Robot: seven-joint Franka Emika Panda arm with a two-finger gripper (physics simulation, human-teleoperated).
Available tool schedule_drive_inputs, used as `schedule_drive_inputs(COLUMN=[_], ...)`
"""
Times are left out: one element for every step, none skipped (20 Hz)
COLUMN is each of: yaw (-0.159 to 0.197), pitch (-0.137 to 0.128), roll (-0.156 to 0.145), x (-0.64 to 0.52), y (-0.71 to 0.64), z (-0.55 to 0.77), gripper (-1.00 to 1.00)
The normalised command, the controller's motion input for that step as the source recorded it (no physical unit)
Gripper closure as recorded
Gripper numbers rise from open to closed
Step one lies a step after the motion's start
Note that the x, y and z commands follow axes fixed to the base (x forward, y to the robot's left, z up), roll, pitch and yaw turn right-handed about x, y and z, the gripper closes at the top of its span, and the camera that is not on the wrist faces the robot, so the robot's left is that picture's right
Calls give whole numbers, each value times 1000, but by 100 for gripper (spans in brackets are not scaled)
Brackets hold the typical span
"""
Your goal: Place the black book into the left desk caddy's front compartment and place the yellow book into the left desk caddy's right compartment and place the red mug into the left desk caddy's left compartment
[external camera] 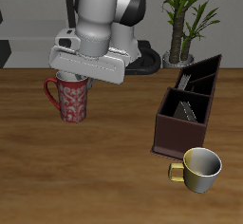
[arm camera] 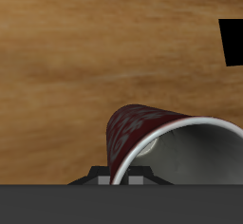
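The red mug (external camera: 72, 99) stands upright near the table's back, handle pointing away from the caddy. My gripper (external camera: 75, 78) comes down on its rim and is shut on the mug's wall. The wrist view shows the red mug (arm camera: 142, 133) very close, its grey inside open to the camera and its wall running up between the fingers of my gripper (arm camera: 123, 177), whose tips are hidden. The left desk caddy (external camera: 175, 135) is well off to the side. A pale grey-tan yellow book (external camera: 187, 110) leans in its large section, and a black book (external camera: 203, 77) stands in the section behind.
A white and yellow mug (external camera: 200, 169) stands near the table's front edge, just in front of the caddy. A potted plant (external camera: 180, 24) stands at the back behind the caddy. A black corner of something else (arm camera: 231, 41) shows in the wrist view.
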Motion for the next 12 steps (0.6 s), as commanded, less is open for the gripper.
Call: schedule_drive_inputs(yaw=[-176,77,-146,-74,41,35,30,44,83,17,-60,61], pitch=[-117,-135,-27,-77,-84,-132,-38,-5,-7,83,-70,-116], roll=[-12,16,42,46,-74,47,46,-9,70,44,-48,-80], x=[-1866,-576,-736,-435,-655,-832,-277,-531,-485,-465,-601,-873], y=[706,344,296,241,314,564,212,356,506,388,385,564], z=[808,278,269,141,45,12,-38,-128,-92,-144,4,-121], gripper=[100,100,100,100,100,100,100,100,100,100,100,100])
